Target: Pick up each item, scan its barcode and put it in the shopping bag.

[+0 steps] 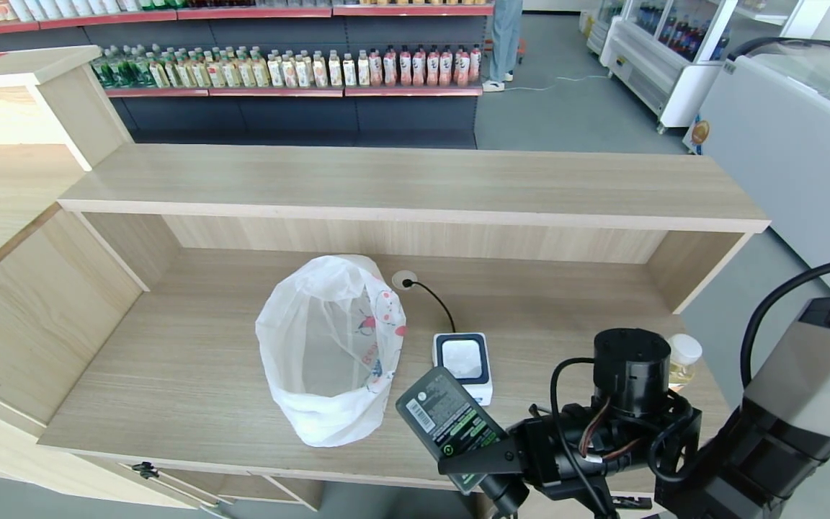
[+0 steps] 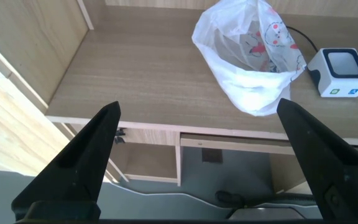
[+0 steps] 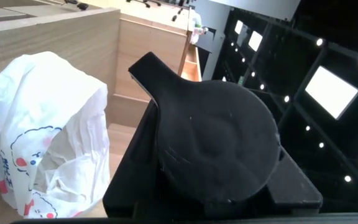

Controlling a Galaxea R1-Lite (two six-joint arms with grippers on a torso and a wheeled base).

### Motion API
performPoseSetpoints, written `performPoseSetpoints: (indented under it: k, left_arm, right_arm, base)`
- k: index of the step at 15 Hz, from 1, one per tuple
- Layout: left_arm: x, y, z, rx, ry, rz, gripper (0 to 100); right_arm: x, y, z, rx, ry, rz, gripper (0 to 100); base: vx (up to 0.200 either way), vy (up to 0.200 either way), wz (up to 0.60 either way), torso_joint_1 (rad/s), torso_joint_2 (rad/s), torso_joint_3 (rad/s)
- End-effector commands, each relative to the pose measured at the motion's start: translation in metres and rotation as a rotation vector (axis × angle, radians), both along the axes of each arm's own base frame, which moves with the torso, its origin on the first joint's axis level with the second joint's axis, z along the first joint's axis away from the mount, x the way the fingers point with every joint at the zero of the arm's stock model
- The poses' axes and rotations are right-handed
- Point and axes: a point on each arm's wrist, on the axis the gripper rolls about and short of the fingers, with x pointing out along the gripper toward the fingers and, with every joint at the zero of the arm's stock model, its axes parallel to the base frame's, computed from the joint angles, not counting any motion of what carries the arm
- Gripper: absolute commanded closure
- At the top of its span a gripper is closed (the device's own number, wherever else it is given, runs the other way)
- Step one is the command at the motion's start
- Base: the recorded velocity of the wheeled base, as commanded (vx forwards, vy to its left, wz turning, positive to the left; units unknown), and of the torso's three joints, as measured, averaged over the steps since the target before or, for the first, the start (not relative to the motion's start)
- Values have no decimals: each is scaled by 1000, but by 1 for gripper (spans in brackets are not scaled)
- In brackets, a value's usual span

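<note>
One bag [image 1: 328, 346], one scanner [image 1: 464, 357], one packet [image 1: 451, 418] (dark), one bottle [image 1: 684, 358]

A pale wooden counter [image 1: 415, 180] faces drink-stocked shelves [image 1: 292, 68], grey floor [image 1: 573, 108] and display freezers [image 1: 674, 43].

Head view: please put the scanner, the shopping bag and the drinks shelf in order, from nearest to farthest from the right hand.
1. Scanner: on the counter, just beyond the right hand, which holds a dark packet.
2. Shopping bag: on the counter, left of the scanner.
3. Drinks shelf: far back, beyond the counter.
</note>
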Motion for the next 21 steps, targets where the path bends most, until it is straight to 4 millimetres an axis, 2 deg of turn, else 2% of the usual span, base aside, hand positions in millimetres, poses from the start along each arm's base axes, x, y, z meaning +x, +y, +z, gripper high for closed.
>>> performPoseSetpoints:
  k: [1,10,12,14,15,16,18,19,20,21]
  left_arm:
    - [0,0,0,0,0,0,0]
    - [0,0,0,0,0,0,0]
    - [0,0,0,0,0,0,0]
    - [0,0,0,0,0,0,0]
    - [0,0,0,0,0,0,0]
    - [0,0,0,0,0,0,0]
    - [0,0,0,0,0,0,0]
    - [0,0,0,0,0,0,0]
    - [0,0,0,0,0,0,0]
    - [0,0,0,0,0,0,0]
  right_arm:
    - [-1,0,2,3,-5,4,100]
    - [-7,-7,8,2,5,-7,100]
    - [-9,-7,22,15,131,-22,100]
    - [-17,-15,57,66,307,-60,100]
    - [-19,-30,76,110,365,-159,100]
    - [-27,-64,98,229,472,-435,100]
    - [-40,-96,127,451,543,-734,100]
    - [-44,-113,132,508,614,-838,100]
    - [-48,-116,126,488,842,-838,100]
    - [-51,-117,124,480,992,-819,100]
  base:
    - [0,0,0,0,0,0]
    - [0,0,0,0,0,0]
    - [0,0,0,0,0,0]
    - [0,0,0,0,0,0]
    - [0,0,0,0,0,0]
    - [0,0,0,0,0,0]
    - [0,0,0,0,0,0]
    - [0,0,0,0,0,0]
    - [0,0,0,0,0,0]
    - [0,0,0,0,0,0]
